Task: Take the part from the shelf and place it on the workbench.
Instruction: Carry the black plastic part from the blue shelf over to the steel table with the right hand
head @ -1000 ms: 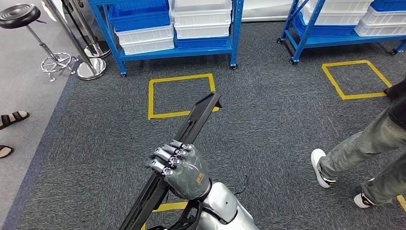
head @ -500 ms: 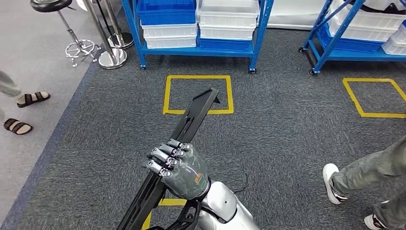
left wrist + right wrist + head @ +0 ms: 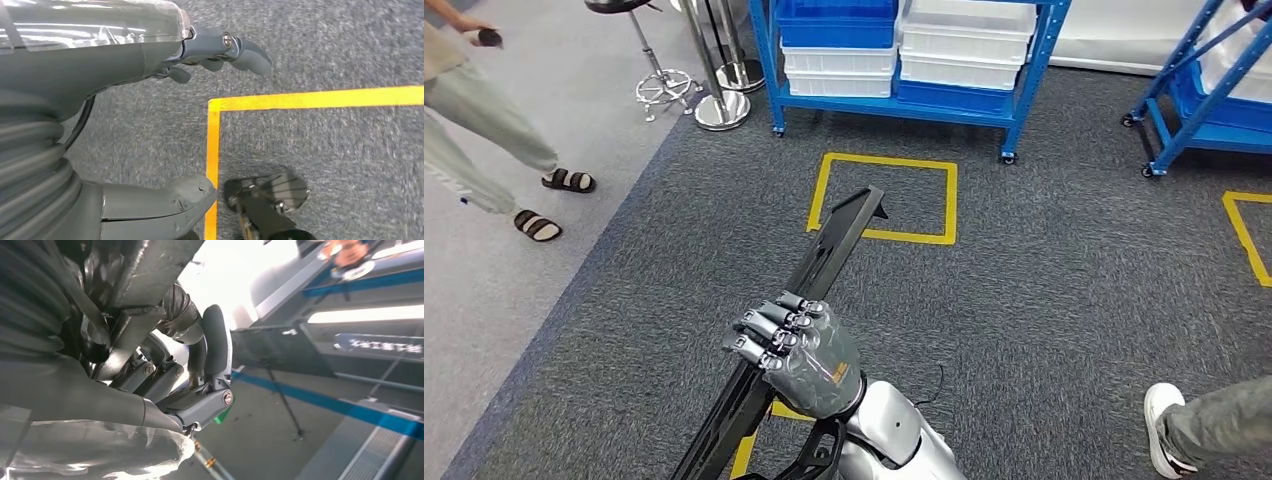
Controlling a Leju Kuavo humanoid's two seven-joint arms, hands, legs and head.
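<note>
Head view, items left to right. Person (image 3: pixel 484 120): in sandals, on the pale floor well to the left of and beyond the hand. Part (image 3: pixel 819 270): long black rail, slanting up and away through the right hand (image 3: pixel 799 355), whose fingers are wrapped round its lower middle. Judged rigid, moderately light, long enough to lever in the grasp; a hold nearer its middle would steady it. Shelf (image 3: pixel 904 60): blue, with bins, far beyond. Left hand (image 3: pixel 150 75): hanging over carpet, fingers loosely spread, holding nothing.
</note>
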